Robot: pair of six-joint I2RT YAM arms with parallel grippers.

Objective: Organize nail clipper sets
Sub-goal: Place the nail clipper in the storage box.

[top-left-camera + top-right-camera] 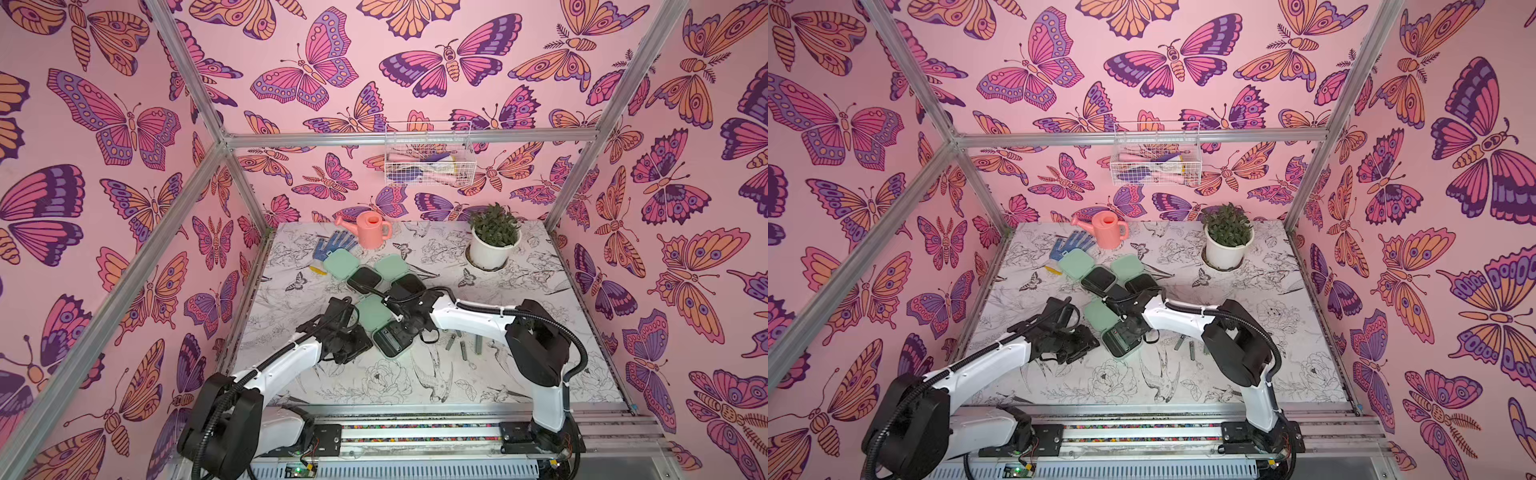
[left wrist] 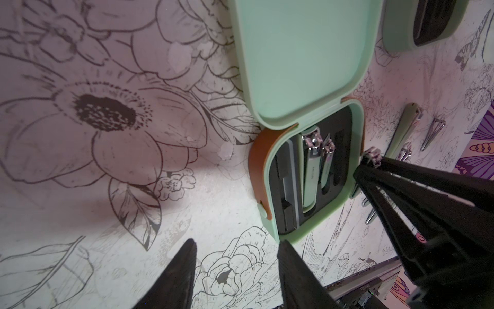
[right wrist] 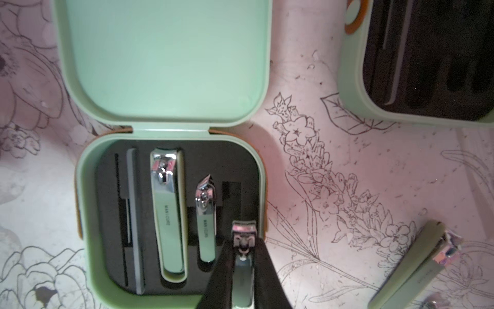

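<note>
1. My right gripper point(image 3: 242, 256) is clamped on a short clipper point(image 3: 243, 234). Its fingers pinch the body and the chrome head pokes out in front.
2. That head sits over the empty slot point(image 3: 231, 191) at one side of the black tray point(image 3: 107, 174) in the near case point(image 3: 88, 214). I can't tell whether it touches the foam.
3. The same tray holds an angled clipper point(image 3: 205, 214), a large clipper point(image 3: 168, 214) and a slim file point(image 3: 133, 214), each seated in its own recess.
4. The near case lies open about mid-table, a little towards the front edge, with its lid point(image 1: 373, 313) folded flat towards the back edge.
5. My left gripper point(image 2: 238, 242) has its fingers apart with nothing between them. It hovers over bare table point(image 1: 286, 291) just beside the tray's left corner.
6. Loose tools point(image 1: 463, 350) lie between the near case and the right edge, partly under my right arm. One loose clipper point(image 3: 417, 259) shows up close.
7. A left case point(image 1: 341, 264) and a right case point(image 1: 391, 266) lie open side by side between the near case and the back edge.
8. The left case's lid lies against a blue glove point(image 1: 332, 244).
9. A pink watering can point(image 1: 372, 229) stands at the back edge, and a potted plant point(image 1: 494, 237) stands near the back-right corner.
</note>
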